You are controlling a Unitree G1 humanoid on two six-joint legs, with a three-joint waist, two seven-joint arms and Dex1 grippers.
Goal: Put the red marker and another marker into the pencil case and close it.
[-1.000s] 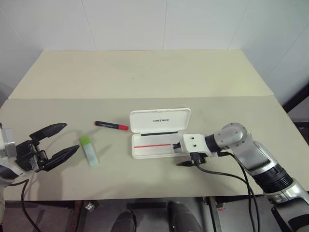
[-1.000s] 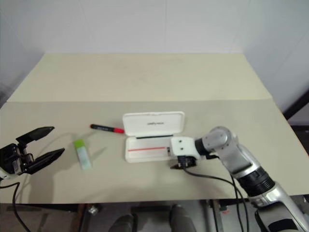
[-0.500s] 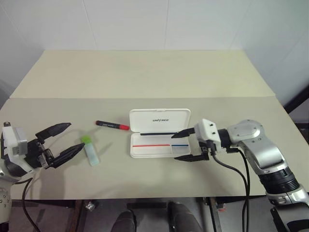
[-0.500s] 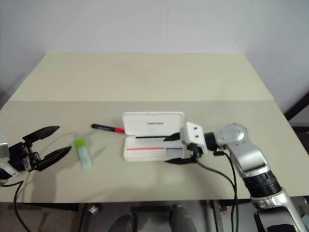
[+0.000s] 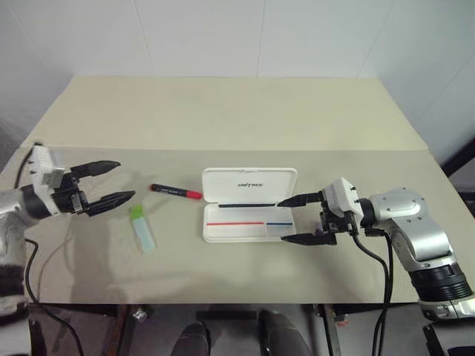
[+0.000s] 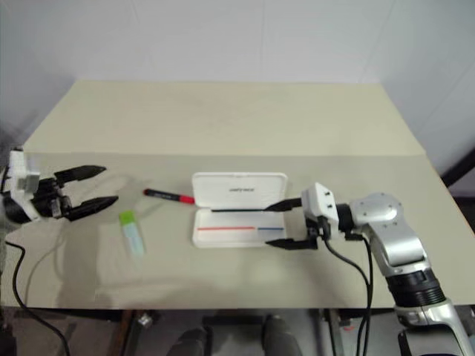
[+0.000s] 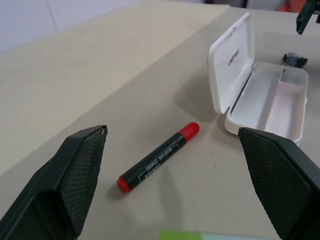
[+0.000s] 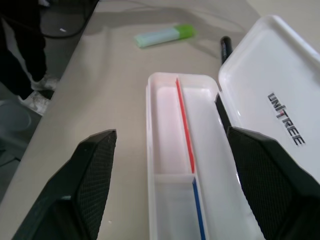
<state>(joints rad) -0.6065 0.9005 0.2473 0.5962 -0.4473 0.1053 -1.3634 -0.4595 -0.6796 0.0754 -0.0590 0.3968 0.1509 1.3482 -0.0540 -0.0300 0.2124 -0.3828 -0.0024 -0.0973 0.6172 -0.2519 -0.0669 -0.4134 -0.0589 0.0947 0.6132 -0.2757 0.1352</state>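
Note:
The white pencil case (image 5: 249, 223) lies open mid-table, its lid (image 5: 250, 185) standing up behind an empty tray with a red and blue stripe. Just left of the lid lies the red marker (image 5: 175, 192), black-barrelled, red cap towards the case. The pale green highlighter (image 5: 142, 228) lies nearer the front edge, left of the case. My left gripper (image 5: 125, 180) is open and empty, left of both pens, pointing at the marker (image 7: 159, 156). At the case's right end my right gripper (image 5: 282, 221) stands open and empty, fingers pointing into the tray (image 8: 175, 150).
The beige table (image 5: 223, 119) stretches bare behind the case, with a seam across its middle. A small dark stub (image 7: 295, 59) lies just beyond the case's far end, by the right gripper. White walls close the back; the front edge is well away from both grippers.
My left gripper has come forward and closer to the red marker. My right gripper has drawn back rightwards off the tray and risen a little. Both stayed open; pens and case have not moved.

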